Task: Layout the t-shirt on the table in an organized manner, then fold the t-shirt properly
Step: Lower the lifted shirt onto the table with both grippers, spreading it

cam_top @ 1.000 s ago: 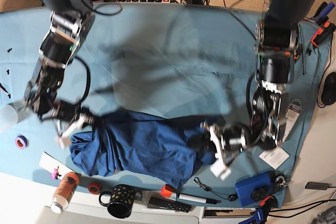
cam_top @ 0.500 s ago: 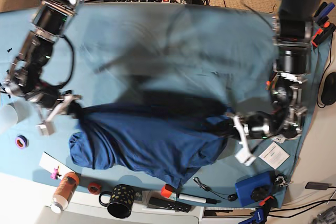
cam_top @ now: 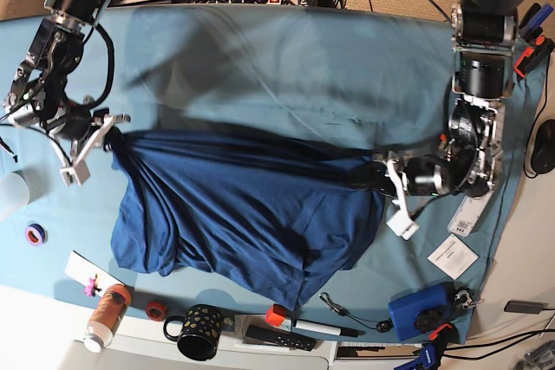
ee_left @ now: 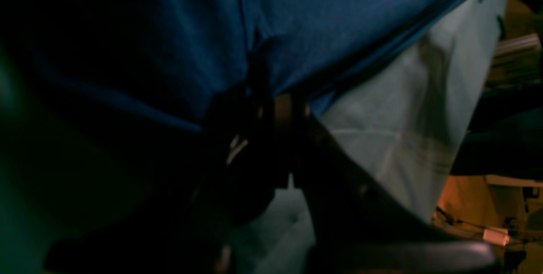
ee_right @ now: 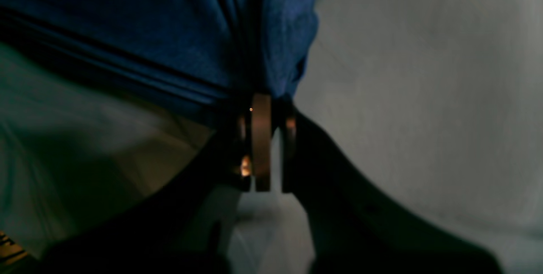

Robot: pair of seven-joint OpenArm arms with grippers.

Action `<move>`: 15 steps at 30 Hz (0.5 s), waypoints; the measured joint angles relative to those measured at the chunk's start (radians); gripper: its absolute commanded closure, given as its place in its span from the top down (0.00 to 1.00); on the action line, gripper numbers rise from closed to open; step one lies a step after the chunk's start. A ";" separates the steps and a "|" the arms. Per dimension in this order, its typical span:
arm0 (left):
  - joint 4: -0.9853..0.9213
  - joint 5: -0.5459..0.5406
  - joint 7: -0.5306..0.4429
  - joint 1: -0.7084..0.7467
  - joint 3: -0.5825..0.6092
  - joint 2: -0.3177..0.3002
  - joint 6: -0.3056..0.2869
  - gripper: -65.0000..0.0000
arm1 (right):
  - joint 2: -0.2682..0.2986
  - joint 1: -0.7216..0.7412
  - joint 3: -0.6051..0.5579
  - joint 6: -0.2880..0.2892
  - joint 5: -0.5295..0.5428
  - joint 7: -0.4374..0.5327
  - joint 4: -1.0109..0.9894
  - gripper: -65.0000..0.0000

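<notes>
The right end effector (cam_top: 108, 138), at the base view's left, is clamped on a bunched corner of the t-shirt (cam_top: 243, 214). The navy garment is stretched across the worktop (cam_top: 286, 67), which is covered in light teal cloth with faint creases. A black dotted mug (cam_top: 198, 332), markers and a bottle (cam_top: 106, 316) are ranged along the near edge. The left end effector (cam_top: 381, 178) is closed on the shirt's opposite corner.
</notes>
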 measured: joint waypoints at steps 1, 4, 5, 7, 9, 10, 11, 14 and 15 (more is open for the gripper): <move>0.000 0.000 0.000 0.000 0.000 0.003 0.000 0.00 | 0.000 -0.008 0.001 0.000 -0.001 0.001 0.000 0.30; 0.000 0.000 0.000 0.000 0.000 0.006 0.001 0.00 | 0.000 -0.015 0.003 0.018 -0.002 -0.003 0.000 0.39; 0.000 0.000 0.000 0.000 0.000 0.006 0.000 0.00 | 0.001 -0.014 0.003 0.018 0.000 0.000 0.000 0.39; 0.000 0.002 0.000 0.000 0.000 0.006 0.001 0.00 | 0.000 -0.015 0.003 0.018 -0.030 0.078 0.000 0.39; 0.000 0.001 0.000 0.000 0.000 0.006 0.001 0.00 | 0.001 -0.014 0.003 0.018 -0.098 0.180 0.000 0.39; 0.000 0.002 0.000 0.000 0.000 0.006 0.000 0.00 | 0.002 -0.014 0.003 0.016 -0.139 0.227 0.000 0.39; 0.000 0.002 0.000 0.000 0.000 0.006 0.000 0.00 | 0.002 -0.014 0.003 0.015 -0.177 0.266 0.000 0.39; 0.000 0.004 0.000 0.000 0.000 0.006 0.000 0.00 | 0.002 -0.010 0.003 -0.001 -0.245 0.301 0.000 0.39; 0.000 0.004 0.000 0.000 0.000 0.006 0.000 0.00 | 0.002 -0.008 0.003 -0.001 -0.244 0.295 0.000 0.39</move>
